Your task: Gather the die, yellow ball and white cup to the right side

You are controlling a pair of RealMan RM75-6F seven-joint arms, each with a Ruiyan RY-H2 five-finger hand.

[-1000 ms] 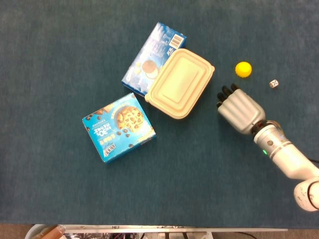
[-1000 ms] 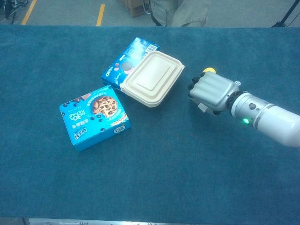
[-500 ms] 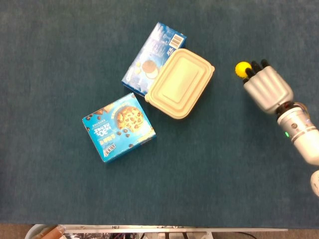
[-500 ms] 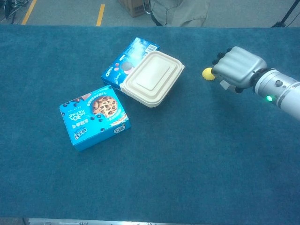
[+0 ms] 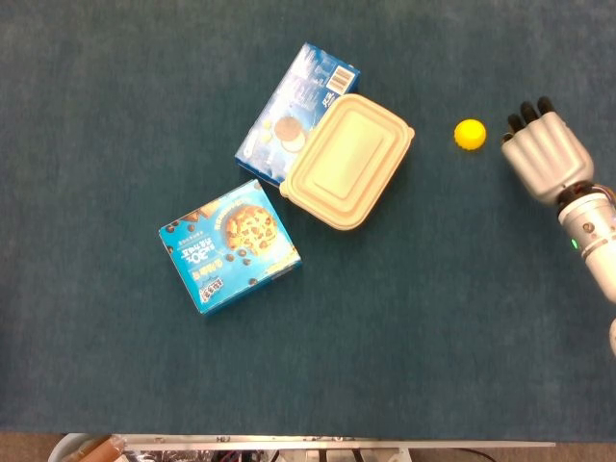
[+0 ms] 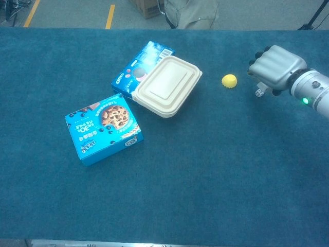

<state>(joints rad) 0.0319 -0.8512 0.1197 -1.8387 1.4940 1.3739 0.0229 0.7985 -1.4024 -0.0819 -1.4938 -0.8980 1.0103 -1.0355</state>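
Note:
The yellow ball lies on the blue cloth right of the lidded container. My right hand hovers back-up just right of the ball, apart from it, fingers side by side and bent downward, holding a small white cup. The small white die peeks out on the cloth below the hand in the chest view; the head view hides it under the hand. The white cup shows partly in the chest view, under the hand. My left hand is out of both views.
A cream lidded container overlaps a blue cookie box at the centre back. A second blue cookie box lies to the front left. The cloth's far edge runs along the back.
My right hand has swept from near the container, past the ball, to the right and farther back, and now sits over the die. Ball and die have not moved.

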